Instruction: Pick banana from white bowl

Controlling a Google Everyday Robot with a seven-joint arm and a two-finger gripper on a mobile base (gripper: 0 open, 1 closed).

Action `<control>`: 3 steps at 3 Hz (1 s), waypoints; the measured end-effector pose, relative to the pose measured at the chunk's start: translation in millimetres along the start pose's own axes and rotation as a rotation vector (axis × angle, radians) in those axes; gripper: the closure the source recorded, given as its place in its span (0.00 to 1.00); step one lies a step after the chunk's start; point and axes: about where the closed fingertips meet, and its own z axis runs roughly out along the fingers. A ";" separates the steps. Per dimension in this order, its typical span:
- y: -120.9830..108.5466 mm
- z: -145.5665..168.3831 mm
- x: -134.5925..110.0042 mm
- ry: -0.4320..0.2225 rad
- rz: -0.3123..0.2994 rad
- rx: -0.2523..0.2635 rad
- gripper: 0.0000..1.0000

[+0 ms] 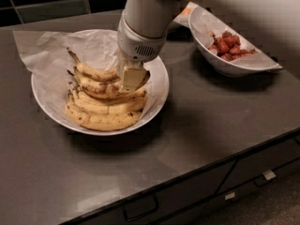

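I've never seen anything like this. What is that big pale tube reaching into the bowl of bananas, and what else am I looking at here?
The pale tube is a robot's arm. Its tip is a two-finger gripper, which serves as the robot's hand. There is only one camera, looking down at a dark counter; where it is mounted I cannot say. The gripper is lowered into a wide white bowl lined with crumpled paper. It sits right at a pile of ripe bananas, by the brown-blotched banana near the top. Whether it has grasped that one cannot be told. To the right stands a second bowl holding strawberries.
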 end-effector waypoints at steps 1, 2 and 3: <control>0.2 -16.0 -4.3 -0.059 -0.024 0.046 1.00; 0.5 -30.5 -9.9 -0.105 -0.049 0.085 1.00; 1.5 -45.5 -16.7 -0.135 -0.074 0.124 1.00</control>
